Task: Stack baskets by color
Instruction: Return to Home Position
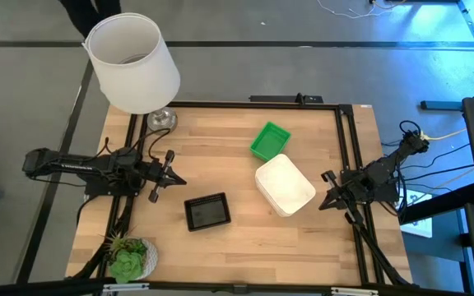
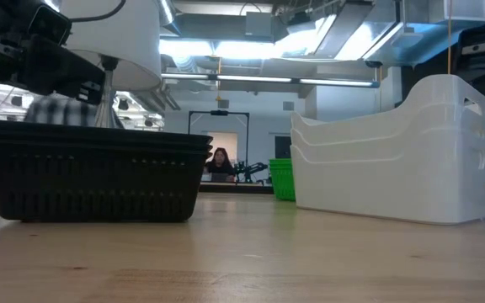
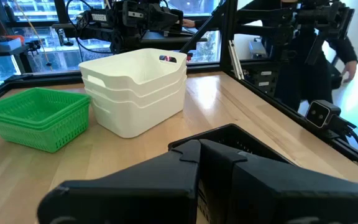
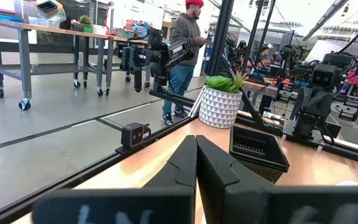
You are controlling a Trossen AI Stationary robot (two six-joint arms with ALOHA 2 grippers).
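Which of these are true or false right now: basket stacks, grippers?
1. The three white baskets are nested in one stack. True.
2. The left gripper holds the black stack. False: it is shut on nothing and sits apart from that stack.
3. The green baskets lie spread out singly. False: they form one stack right beside the white baskets.
4. The right gripper is shut and empty, near the right edge of the table. True.
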